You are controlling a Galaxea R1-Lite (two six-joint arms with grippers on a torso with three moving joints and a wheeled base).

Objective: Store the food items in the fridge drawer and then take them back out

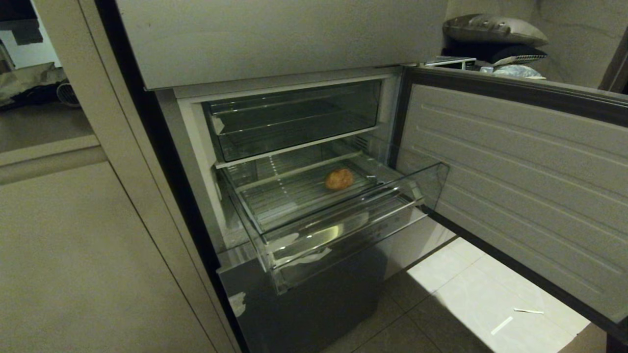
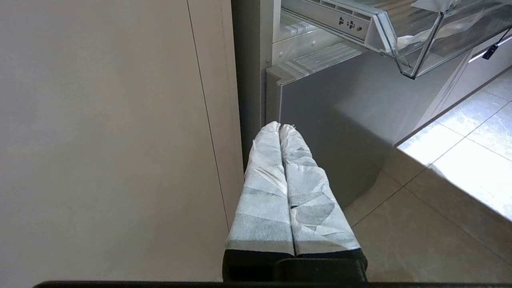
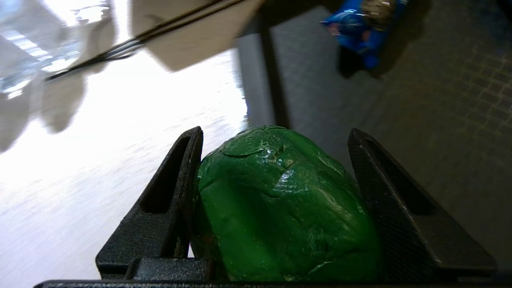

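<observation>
Fridge [image 1: 274, 44]: grey steel fronts. Lower compartment door [image 1: 515, 186] swung wide open toward 3 o'clock in the head view, ribbed white inner liner facing the camera. Pale cabinet panel [image 1: 73, 255] flanks the fridge at 9 o'clock. Tiled floor [image 1: 466, 294] at 5 o'clock, part sunlit, with two small white strips [image 1: 515, 318] lying on it.

Fridge drawer [image 1: 343, 215]: clear plastic bin, pulled out of the compartment, ribbed floor visible, whitish tape scraps on the front edge. A second clear bin [image 1: 294, 117] sits pushed in above it.

Food items: one rounded tan-brown lump [image 1: 339, 179], potato or roll, cannot tell which, rests on the drawer floor toward the back, at about 1 o'clock from the drawer's centre. A second item, a glossy green bell pepper [image 3: 280, 208], is seen only in the right wrist view.

Right tool [image 3: 276, 136]: black fingers clamped on the pepper, one against each side. Blurred bright surface and dark textured flooring lie beyond it; a blue wrapped packet [image 3: 360, 28] lies well apart. Not visible in the head view.

Left tool [image 2: 280, 130]: white-wrapped fingers pressed together, nothing between them. It hangs low beside the fridge's lower steel front [image 2: 340, 120], under the drawer's corner, clear of both.
</observation>
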